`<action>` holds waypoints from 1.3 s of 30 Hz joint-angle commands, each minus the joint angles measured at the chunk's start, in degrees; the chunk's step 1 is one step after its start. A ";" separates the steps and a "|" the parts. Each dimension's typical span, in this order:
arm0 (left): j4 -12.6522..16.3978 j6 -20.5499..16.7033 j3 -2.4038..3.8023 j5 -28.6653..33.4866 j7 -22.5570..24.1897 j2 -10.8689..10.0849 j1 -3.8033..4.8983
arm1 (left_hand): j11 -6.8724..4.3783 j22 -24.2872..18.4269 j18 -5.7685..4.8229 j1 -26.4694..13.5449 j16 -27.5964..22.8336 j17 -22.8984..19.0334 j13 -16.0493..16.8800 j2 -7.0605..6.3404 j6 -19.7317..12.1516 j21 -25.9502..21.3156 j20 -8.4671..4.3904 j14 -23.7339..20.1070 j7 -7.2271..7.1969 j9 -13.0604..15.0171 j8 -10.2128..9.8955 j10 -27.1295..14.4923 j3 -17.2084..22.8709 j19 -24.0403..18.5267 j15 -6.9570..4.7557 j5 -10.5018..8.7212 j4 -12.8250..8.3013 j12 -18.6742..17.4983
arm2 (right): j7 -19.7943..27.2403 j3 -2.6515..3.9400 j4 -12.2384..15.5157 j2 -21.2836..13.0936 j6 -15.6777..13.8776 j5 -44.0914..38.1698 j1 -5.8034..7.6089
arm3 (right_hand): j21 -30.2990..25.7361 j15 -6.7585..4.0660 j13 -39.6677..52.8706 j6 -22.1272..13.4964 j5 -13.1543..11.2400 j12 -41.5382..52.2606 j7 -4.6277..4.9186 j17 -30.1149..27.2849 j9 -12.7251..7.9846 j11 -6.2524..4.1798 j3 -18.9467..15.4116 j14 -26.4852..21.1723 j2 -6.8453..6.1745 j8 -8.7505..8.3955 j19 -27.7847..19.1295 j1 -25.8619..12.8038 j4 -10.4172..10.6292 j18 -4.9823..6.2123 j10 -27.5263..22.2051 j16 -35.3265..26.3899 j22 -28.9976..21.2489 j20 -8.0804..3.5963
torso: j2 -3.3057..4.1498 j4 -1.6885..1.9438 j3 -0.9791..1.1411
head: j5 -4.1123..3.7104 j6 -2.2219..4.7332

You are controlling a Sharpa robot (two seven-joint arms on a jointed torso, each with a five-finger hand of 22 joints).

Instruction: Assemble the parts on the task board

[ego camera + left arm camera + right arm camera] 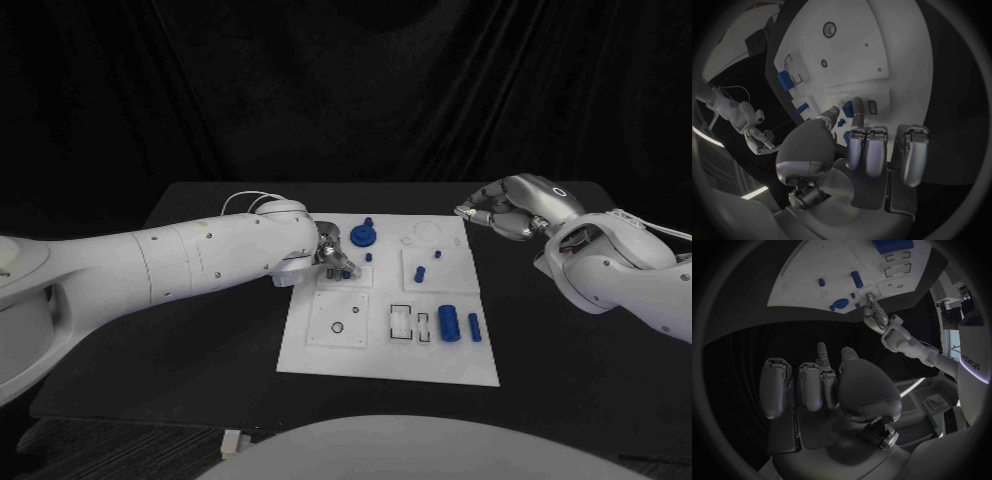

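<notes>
At the task board's (389,365) left edge, the left hand (330,252) reached down, fingers (857,107) apparently pinching a small blue part (847,111); contact was hard to confirm. Such pegs looked rigid, light and slick, best gripped round the shank. The right hand (505,215) hovered off the bench's (188,350) far right, curled and empty.

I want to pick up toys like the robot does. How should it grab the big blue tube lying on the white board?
Probably across the middle of the big blue tube, fingers coming straight down onto its two long sides. It lies flat on the task board, with bare board on one side and a thinner blue piece close by on the other.
</notes>
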 commanded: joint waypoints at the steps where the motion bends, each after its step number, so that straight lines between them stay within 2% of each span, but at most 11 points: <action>1: -0.03 0.87 0.03 0.13 -0.01 0.13 -0.15 | 0.46 15.09 -0.37 -1.25 0.15 15.07 15.08 -0.18 -0.06 0.17 0.56 5.95 0.42 0.21 -0.19 6.04 -1.65 6.04 0.58 -1.14 0.95 0.21 | -0.97 0.04 -0.01 0.00 0.28 -0.16 -0.15 | -0.30 0.44 14.98 -0.25 -0.34 0.13 0.12 -0.05 -0.08 0.28 -0.34 3.32 -0.01 -0.32 2.73 0.54 0.06 0.66 6.06 -0.23 11.80 0.40 | 0.00 -0.02 0.00 | 0.09 0.01; 7: -0.12 0.68 0.03 0.13 0.15 0.12 -0.18 | 0.38 15.09 -0.37 -2.46 0.15 15.07 15.08 -0.10 0.25 0.17 0.53 5.95 0.21 1.52 0.93 6.04 -4.30 6.04 0.50 -1.36 2.81 0.21 | -0.96 0.04 -0.04 0.02 0.32 -0.16 -0.20 | -0.33 0.45 14.98 -0.22 -0.36 0.13 0.13 -0.07 -0.08 0.29 -0.40 3.32 -0.02 -0.33 2.72 0.58 0.05 0.67 6.06 -0.24 11.79 0.41 | 0.01 0.03 0.02 | 0.00 0.01; 17: 0.31 -0.53 0.03 0.13 0.45 -0.24 -0.20 | 0.32 15.09 -0.37 -2.01 0.15 15.07 15.08 0.21 0.23 0.17 0.48 5.95 0.09 2.30 1.53 6.04 -4.78 6.04 0.43 -1.28 2.96 0.21 | -0.94 0.04 -0.11 -0.07 0.32 -0.16 -0.26 | -0.35 0.46 14.98 -0.22 -0.37 0.13 0.13 -0.12 -0.09 0.29 -0.43 3.31 -0.02 -0.34 2.71 0.59 0.06 0.68 6.06 -0.26 11.78 0.41 | 0.00 0.00 0.01 | 0.02 0.01; 19: 0.97 -0.83 0.04 0.13 0.28 -0.76 -0.18 | -0.10 15.09 -0.37 -0.73 0.15 15.07 15.08 0.69 -0.92 0.17 0.18 5.95 -0.35 7.76 5.69 6.04 -7.05 6.04 0.08 -1.21 3.66 0.21 | -0.93 0.04 -0.10 -0.15 0.27 -0.16 -0.27 | -0.35 0.46 14.98 -0.22 -0.37 0.13 0.13 -0.12 -0.09 0.29 -0.43 3.31 -0.02 -0.34 2.71 0.59 0.06 0.68 6.06 -0.26 11.78 0.41 | -0.01 0.01 0.01 | -0.03 0.01; 20: 1.44 -1.00 0.04 0.13 0.21 -1.13 -0.13 | -0.10 15.09 -0.37 -0.73 0.15 15.07 15.08 0.69 -0.92 0.17 0.18 5.95 -0.35 7.76 5.69 6.04 -7.05 6.04 0.08 -1.21 3.66 0.21 | -0.93 0.04 -0.09 -0.19 0.26 -0.16 -0.27 | -0.35 0.46 14.98 -0.22 -0.37 0.13 0.13 -0.12 -0.09 0.29 -0.43 3.31 -0.02 -0.34 2.71 0.59 0.06 0.68 6.06 -0.26 11.78 0.41 | 0.00 0.01 0.01 | -0.03 0.01; 23: 3.00 -1.79 0.06 0.13 0.16 -2.38 0.32 | -0.38 15.09 -0.37 -0.10 0.15 15.07 15.08 0.91 -2.09 0.17 -0.07 5.95 -0.68 12.26 9.00 6.04 -8.87 6.04 -0.17 -1.17 4.53 0.21 | -0.95 0.04 -0.07 -0.30 0.26 -0.16 -0.27 | -0.33 0.46 14.98 -0.22 -0.39 0.13 0.13 -0.05 -0.09 0.29 -0.46 3.32 -0.02 -0.35 2.72 0.59 0.07 0.67 6.06 -0.23 11.79 0.41 | 0.00 0.01 0.01 | -0.05 0.01; 26: 5.12 -3.21 0.07 0.13 0.49 -4.03 1.42 | -0.55 15.09 -0.37 0.48 0.15 15.07 15.08 1.12 -3.21 0.17 -0.23 5.95 -0.79 14.85 10.71 6.04 -10.13 6.04 -0.31 -1.28 5.19 0.21 | -0.97 0.04 -0.01 -0.41 0.29 -0.16 -0.27 | -0.33 0.46 14.98 -0.22 -0.39 0.13 0.13 -0.05 -0.09 0.29 -0.46 3.32 -0.02 -0.35 2.72 0.59 0.07 0.67 6.06 -0.23 11.79 0.41 | 0.00 -0.01 0.00 | -0.22 0.01; 28: 6.94 -4.16 0.07 0.13 0.72 -5.41 2.94 | -0.77 15.09 -0.37 1.67 0.15 15.07 15.08 1.43 -3.50 0.17 -0.43 5.95 -1.11 17.21 12.57 6.04 -11.11 6.04 -0.53 -1.20 5.38 0.21 | -0.98 0.04 0.02 -0.49 0.31 -0.16 -0.27 | -0.29 0.46 14.98 -0.23 -0.40 0.13 0.13 0.10 -0.09 0.29 -0.49 3.35 -0.03 -0.36 2.73 0.58 0.08 0.66 6.06 -0.16 11.80 0.42 | 0.00 -0.01 0.00 | -0.40 0.01; 33: 9.70 -4.89 0.08 0.13 0.84 -7.86 6.52 | -0.89 15.09 -0.37 1.91 0.15 15.07 15.08 1.54 -3.71 0.17 -0.56 5.95 -1.26 18.59 13.65 6.04 -12.04 6.04 -0.64 -1.22 5.88 0.21 | -0.84 0.04 -0.02 -0.52 0.31 -0.12 -0.27 | -0.25 0.46 14.98 -0.23 -0.41 0.13 0.13 0.05 -0.10 0.29 -0.51 3.34 -0.03 -0.37 2.74 0.57 0.09 0.65 6.06 -0.18 11.81 0.42 | -0.04 -0.01 0.01 | -0.69 0.01; 36: 9.94 -4.58 0.08 0.13 0.75 -8.50 8.27 | -0.91 15.09 -0.37 2.46 0.15 15.07 15.08 1.75 -3.88 0.17 -0.58 5.95 -1.32 18.87 13.80 6.04 -12.09 6.04 -0.65 -1.09 5.76 0.21 | -0.66 0.04 -0.10 -0.42 0.23 -0.06 -0.27 | -0.25 0.46 14.98 -0.23 -0.41 0.13 0.13 0.05 -0.10 0.29 -0.51 3.34 -0.03 -0.37 2.74 0.57 0.09 0.65 6.06 -0.18 11.81 0.42 | -0.10 -0.03 0.01 | -0.76 0.01; 39: 8.63 -3.22 0.08 0.13 0.60 -8.18 9.27 | -0.97 15.09 -0.37 3.16 0.15 15.07 15.08 2.08 -3.60 0.17 -0.60 5.95 -1.44 18.79 13.67 6.04 -12.08 6.04 -0.67 -1.04 5.65 0.21 | -0.49 0.04 -0.13 -0.26 0.19 -0.02 -0.27 | -0.25 0.46 14.98 -0.23 -0.41 0.13 0.13 0.05 -0.10 0.29 -0.51 3.34 -0.03 -0.37 2.74 0.57 0.09 0.65 6.06 -0.18 11.81 0.42 | -0.04 -0.02 0.02 | -0.81 0.01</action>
